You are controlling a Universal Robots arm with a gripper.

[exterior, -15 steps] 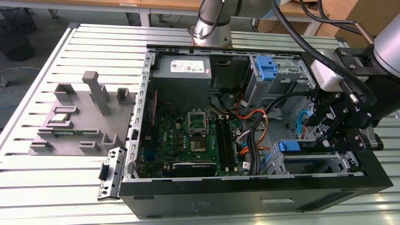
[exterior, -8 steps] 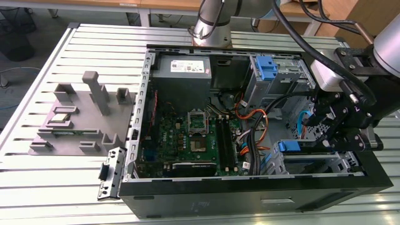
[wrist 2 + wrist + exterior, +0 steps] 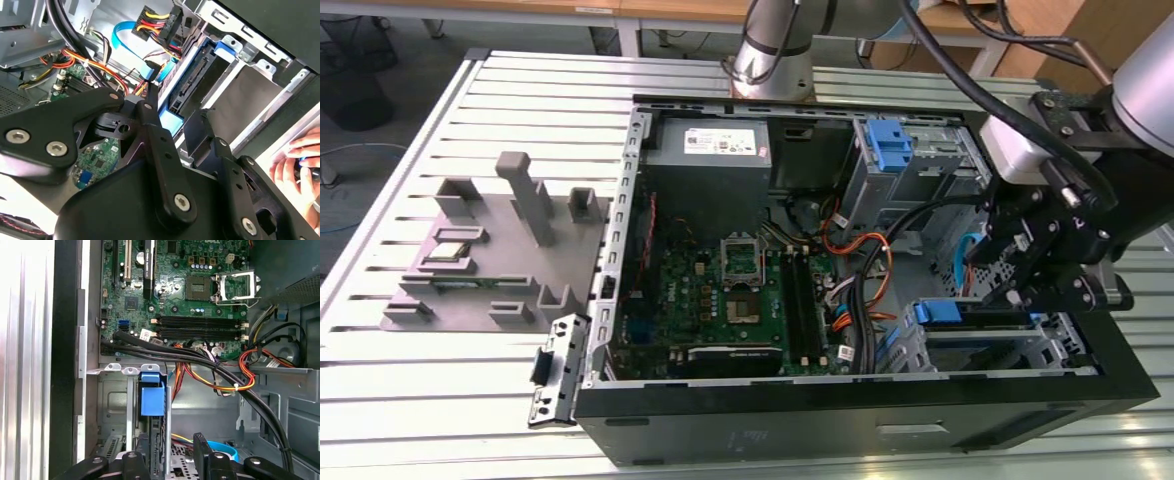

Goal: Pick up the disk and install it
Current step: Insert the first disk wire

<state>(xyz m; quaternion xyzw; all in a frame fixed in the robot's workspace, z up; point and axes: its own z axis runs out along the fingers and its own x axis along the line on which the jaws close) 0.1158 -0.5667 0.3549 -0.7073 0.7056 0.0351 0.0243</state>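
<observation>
Your gripper (image 3: pixel 174 105) hangs over the drive bay (image 3: pixel 116 407), jaws released, one on each side of the disk (image 3: pixel 192 80), which stands on edge in that bay. Press off-line and its blue rails (image 3: pixel 218 47) may bind. The black cables (image 3: pixel 200 357) nearby could snag.

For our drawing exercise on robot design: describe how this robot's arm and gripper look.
The arm is made of smooth silver-grey tubes with a rounded grey joint. Thick black cables run along it towards the wrist. The gripper is matte black, built of flat angular link bars pinned with round silver screws.
</observation>
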